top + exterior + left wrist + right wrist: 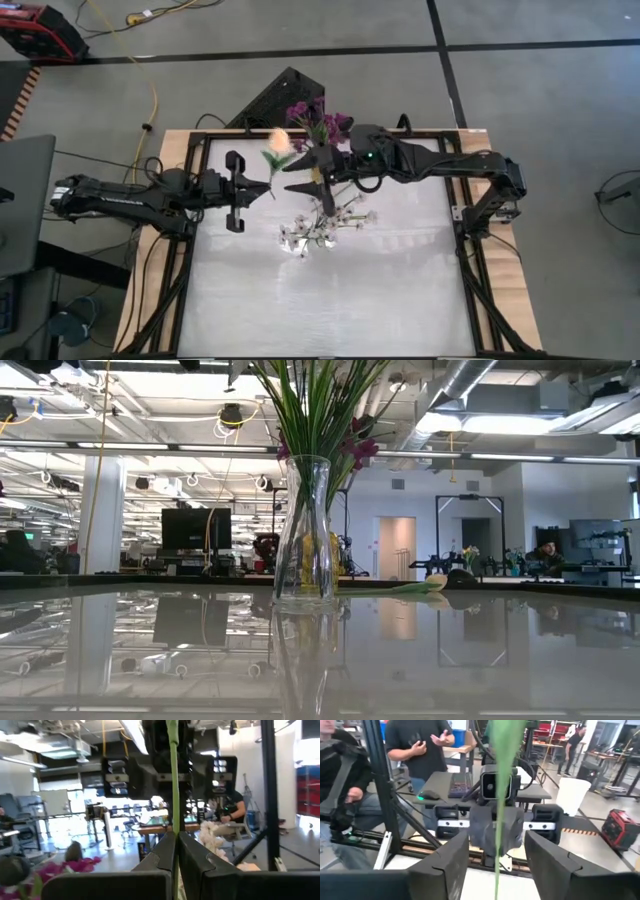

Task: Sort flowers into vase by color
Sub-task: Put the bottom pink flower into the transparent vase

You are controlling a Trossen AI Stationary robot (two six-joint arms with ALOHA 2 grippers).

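Peach tulip (280, 141) mid-air between arms, far desk | left end effector (262, 186) pinches its stem, axis running up-down | right end effector (496, 852) wide, astride stem | vase (305, 530) just right.

I see a red generator (38, 33) in the upper left, trailing a yellow cable (152, 100) (loosely coiled).

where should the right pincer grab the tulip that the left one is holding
On the thin green stem, not the soft bud. The left pincer is shut on the stem, which runs up and down across its fingertips. The right pincer faces the left one, open, with the stem between its fingers, so it should probably close there, coming from the side opposite the left pincer.
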